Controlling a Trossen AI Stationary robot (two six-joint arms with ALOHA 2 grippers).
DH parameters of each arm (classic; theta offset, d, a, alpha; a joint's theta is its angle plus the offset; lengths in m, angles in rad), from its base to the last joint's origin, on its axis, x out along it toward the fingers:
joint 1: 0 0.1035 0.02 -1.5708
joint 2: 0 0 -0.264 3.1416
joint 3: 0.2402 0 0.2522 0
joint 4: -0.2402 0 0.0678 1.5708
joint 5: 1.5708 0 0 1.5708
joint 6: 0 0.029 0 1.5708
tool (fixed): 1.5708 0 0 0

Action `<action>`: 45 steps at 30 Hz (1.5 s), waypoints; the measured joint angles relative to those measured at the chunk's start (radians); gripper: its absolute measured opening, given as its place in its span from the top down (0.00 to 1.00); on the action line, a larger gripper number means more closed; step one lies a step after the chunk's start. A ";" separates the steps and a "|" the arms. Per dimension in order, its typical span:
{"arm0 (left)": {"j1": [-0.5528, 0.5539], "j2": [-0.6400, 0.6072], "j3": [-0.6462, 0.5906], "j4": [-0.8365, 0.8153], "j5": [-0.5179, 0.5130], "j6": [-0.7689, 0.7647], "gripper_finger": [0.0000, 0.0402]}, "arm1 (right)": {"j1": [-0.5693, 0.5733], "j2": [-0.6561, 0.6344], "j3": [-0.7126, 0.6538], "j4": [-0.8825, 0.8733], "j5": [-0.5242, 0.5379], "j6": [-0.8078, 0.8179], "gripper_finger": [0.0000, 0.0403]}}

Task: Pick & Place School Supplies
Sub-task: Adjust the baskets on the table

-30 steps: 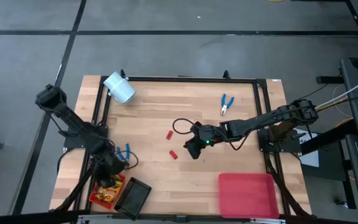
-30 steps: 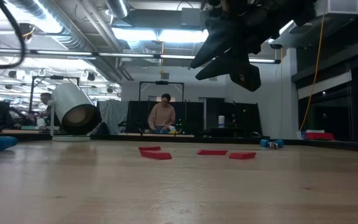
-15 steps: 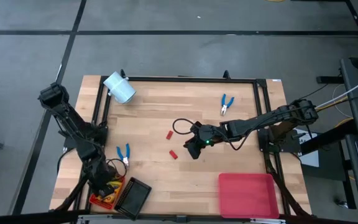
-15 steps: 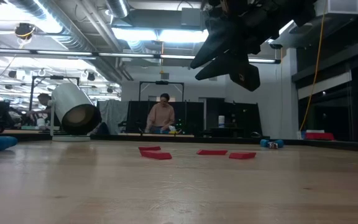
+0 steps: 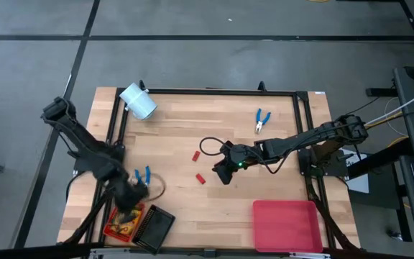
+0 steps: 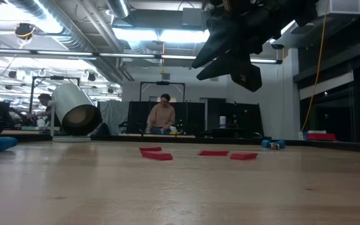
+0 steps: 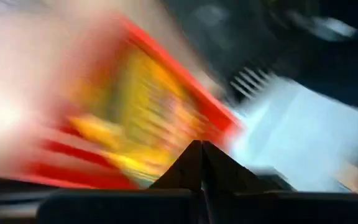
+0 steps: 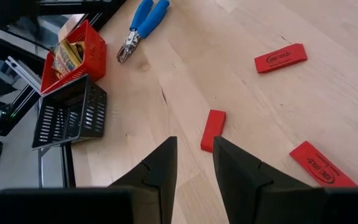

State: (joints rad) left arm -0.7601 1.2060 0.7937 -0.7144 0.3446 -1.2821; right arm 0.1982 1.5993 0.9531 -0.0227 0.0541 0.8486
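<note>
My left gripper (image 5: 133, 194) (image 7: 201, 145) is shut and hovers over the far rim of the red tray (image 5: 112, 229), which holds the yellow crayon boxes (image 5: 125, 222) (image 8: 67, 55). One pair of blue-handled pliers (image 5: 144, 176) (image 8: 143, 23) lies flat just beyond it; a second pair (image 5: 262, 120) lies near the far right. My right gripper (image 5: 221, 173) (image 8: 194, 157) is open above the table's middle, over a small red piece (image 8: 213, 129) (image 5: 200, 178). Two more red pieces (image 8: 281, 58) (image 8: 319, 163) lie flat nearby.
A black tray (image 5: 154, 226) sits beside the red tray at the near left. A flat red tray (image 5: 286, 224) lies at the near right. A pale cylinder (image 5: 138, 102) lies on its side at the far left corner. A person (image 6: 163, 119) sits far behind the table.
My left gripper has swung toward the near edge over the red tray, then back a little toward the blue pliers; it is still moving, as its wrist view is smeared. The right arm and all the objects have stayed put.
</note>
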 joint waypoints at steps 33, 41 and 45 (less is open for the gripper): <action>0.071 0.012 -0.196 -0.095 0.096 0.110 1.00 | 0.028 0.000 0.000 -0.026 0.036 0.061 0.73; -0.092 0.012 -0.198 -0.014 0.113 -0.111 1.00 | 0.028 0.000 0.000 -0.027 0.036 0.053 0.73; -0.136 0.012 -0.196 -0.028 0.108 -0.166 1.00 | 0.028 0.000 0.000 -0.027 0.041 0.052 0.73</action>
State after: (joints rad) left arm -0.8965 1.2179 0.5978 -0.7429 0.4530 -1.4480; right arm 0.2264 1.5993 0.9531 -0.0494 0.0950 0.9011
